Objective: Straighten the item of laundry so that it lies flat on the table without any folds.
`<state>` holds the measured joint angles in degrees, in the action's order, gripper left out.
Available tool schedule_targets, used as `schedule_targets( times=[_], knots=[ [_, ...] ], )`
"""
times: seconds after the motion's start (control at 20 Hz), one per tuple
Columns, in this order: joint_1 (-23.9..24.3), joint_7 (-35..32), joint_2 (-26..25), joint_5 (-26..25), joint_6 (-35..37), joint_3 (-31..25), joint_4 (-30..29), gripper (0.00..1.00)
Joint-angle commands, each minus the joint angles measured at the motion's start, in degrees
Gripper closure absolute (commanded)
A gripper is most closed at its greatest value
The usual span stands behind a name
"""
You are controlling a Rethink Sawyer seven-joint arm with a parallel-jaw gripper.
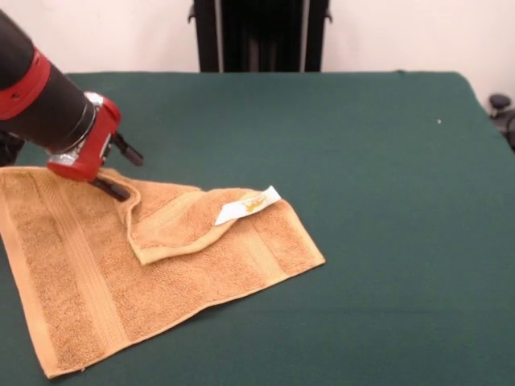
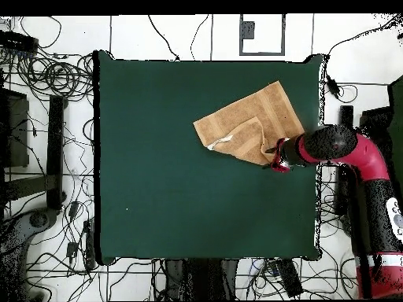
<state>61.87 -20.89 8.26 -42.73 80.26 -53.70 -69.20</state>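
— Looking at your gripper (image 1: 121, 171): what are you seeing?

— You are seeing two dark fingers (image 1: 129, 152) spread apart, one angling up off the cloth and one lying down on the towel (image 1: 121, 265), so the gripper is standing open and clamping nothing. It is pressing at the towel's far edge, right where a corner is folded over.

— And the arm (image 1: 48, 100)?

— It is reaching in low from the front view's left, red collar just above the cloth.

— Any containers?

— You are looking at none; only the towel is lying on the table (image 1: 378, 177).

— Where is the towel sitting?

— It is spreading out from the gripper toward the camera and the front view's left edge. The folded flap is lying just beside the fingers, its white tag (image 1: 248, 206) facing up. From overhead the towel (image 2: 250, 122) is sitting near the table's (image 2: 173, 197) right edge.
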Motion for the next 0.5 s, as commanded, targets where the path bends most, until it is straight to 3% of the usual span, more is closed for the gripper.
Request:
schedule_targets(
  times=[0.05,0.25,0.5],
  knots=[
    [-5.17,-1.89,4.55,-5.85,1.62,10.47,2.33,0.0],
    [-5.76,-3.5,5.85,-3.42,2.67,11.25,1.42,0.0],
    [-3.8,-1.56,6.11,4.18,5.1,9.11,-4.08,0.0]
  ],
)
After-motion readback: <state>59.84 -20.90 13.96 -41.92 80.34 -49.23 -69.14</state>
